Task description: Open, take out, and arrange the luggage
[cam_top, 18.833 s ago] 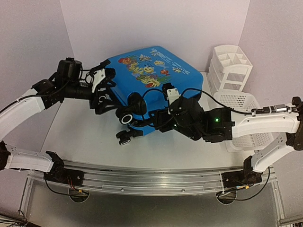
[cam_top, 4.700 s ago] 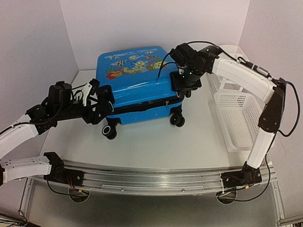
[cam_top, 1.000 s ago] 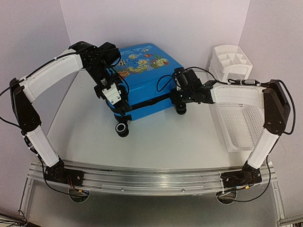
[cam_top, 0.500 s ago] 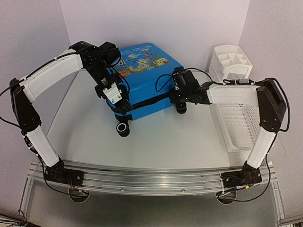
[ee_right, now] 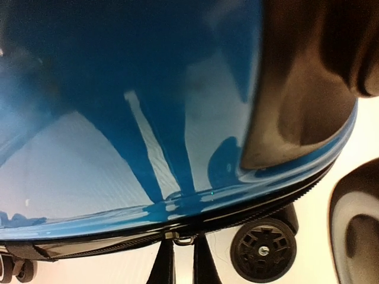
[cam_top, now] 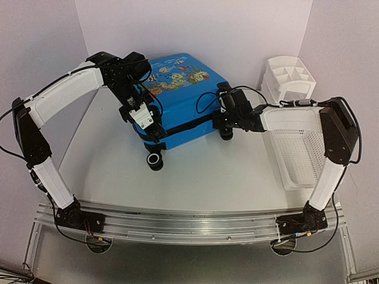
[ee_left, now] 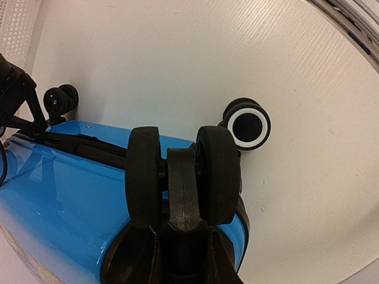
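Twin white-and-black arms, pretty clean look

Left arm (cam_top: 59, 97) and right arm (cam_top: 290, 118): long white shells, chunky black joints, thin black cables (cam_top: 199, 102) looping off the wrists. The left gripper (cam_top: 157, 139) has a white plate on it.

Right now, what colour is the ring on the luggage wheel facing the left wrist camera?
White ring on a black wheel; the left wrist view shows it best.

The top camera sits high behind the arm bases and looks down and forward over the whole table (cam_top: 195, 177), well back from the luggage (cam_top: 183, 97). The left wrist camera is right at the luggage's wheel (ee_left: 177, 171), facing along its blue side. The right wrist camera is close against the shell, looking toward the zip band (ee_right: 177, 228). All three views share the luggage.
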Controlling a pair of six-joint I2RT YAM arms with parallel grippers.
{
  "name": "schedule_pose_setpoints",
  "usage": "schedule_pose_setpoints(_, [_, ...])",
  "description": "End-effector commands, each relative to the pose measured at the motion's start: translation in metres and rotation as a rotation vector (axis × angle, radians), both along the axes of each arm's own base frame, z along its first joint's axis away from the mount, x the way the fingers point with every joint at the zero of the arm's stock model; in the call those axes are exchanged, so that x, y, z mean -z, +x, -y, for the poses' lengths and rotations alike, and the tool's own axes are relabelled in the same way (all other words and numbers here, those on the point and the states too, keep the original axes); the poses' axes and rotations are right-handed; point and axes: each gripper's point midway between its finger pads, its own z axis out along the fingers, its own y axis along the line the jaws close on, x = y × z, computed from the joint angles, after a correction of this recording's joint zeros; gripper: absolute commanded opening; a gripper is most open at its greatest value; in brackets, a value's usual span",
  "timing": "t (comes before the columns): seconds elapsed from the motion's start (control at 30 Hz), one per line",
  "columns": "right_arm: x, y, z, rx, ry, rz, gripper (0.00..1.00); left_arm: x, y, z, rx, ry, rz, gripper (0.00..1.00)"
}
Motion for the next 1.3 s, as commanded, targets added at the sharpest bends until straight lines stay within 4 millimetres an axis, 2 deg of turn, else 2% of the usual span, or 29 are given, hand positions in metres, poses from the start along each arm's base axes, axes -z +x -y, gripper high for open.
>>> schedule_pose_setpoints(0.0, [-0.003, -0.035, -0.057, -0.254, 0.136, -0.023, 0.0, -0.035, -0.005, 0.019, 0.03, -0.16, 0.044, 0.0])
schedule_pose_setpoints(0.17, [-0.019, -0.067, -0.09, -0.383, 0.164, 0.012, 0.0, -0.036, -0.003, 0.022, 0.029, -0.17, 0.05, 0.0])
schedule_pose_setpoints(0.23, [-0.021, -0.076, -0.097, -0.399, 0.175, 0.01, 0.0, -0.036, -0.002, 0.022, 0.028, -0.17, 0.05, 0.0])
schedule_pose_setpoints(0.3, [-0.021, -0.077, -0.095, -0.375, 0.18, 0.007, 0.0, -0.036, -0.003, 0.022, 0.027, -0.168, 0.05, 0.0])
schedule_pose_setpoints(0.4, [-0.021, -0.069, -0.077, -0.291, 0.16, 0.033, 0.01, -0.036, -0.004, 0.02, 0.026, -0.165, 0.048, 0.0])
schedule_pose_setpoints(0.5, [-0.014, -0.061, -0.054, -0.224, 0.145, 0.025, 0.15, -0.035, -0.006, 0.019, 0.029, -0.167, 0.041, 0.0])
schedule_pose_setpoints(0.6, [-0.003, -0.048, -0.023, -0.146, 0.133, 0.019, 0.28, -0.035, -0.007, 0.019, 0.031, -0.167, 0.041, 0.0])
schedule_pose_setpoints(0.73, [-0.003, -0.034, 0.0, -0.133, 0.114, 0.09, 0.39, -0.035, -0.008, 0.018, 0.033, -0.168, 0.047, 0.0])
schedule_pose_setpoints(0.83, [-0.008, -0.023, 0.007, -0.143, 0.096, 0.152, 0.46, -0.035, -0.007, 0.018, 0.03, -0.166, 0.051, 0.0])
schedule_pose_setpoints(0.93, [-0.009, -0.015, 0.002, -0.184, 0.084, 0.2, 0.49, -0.035, -0.007, 0.018, 0.031, -0.169, 0.054, 0.0])
schedule_pose_setpoints(1.27, [-0.017, 0.01, -0.004, -0.154, 0.149, 0.282, 0.46, -0.036, -0.006, 0.021, 0.035, -0.187, 0.057, 0.0])
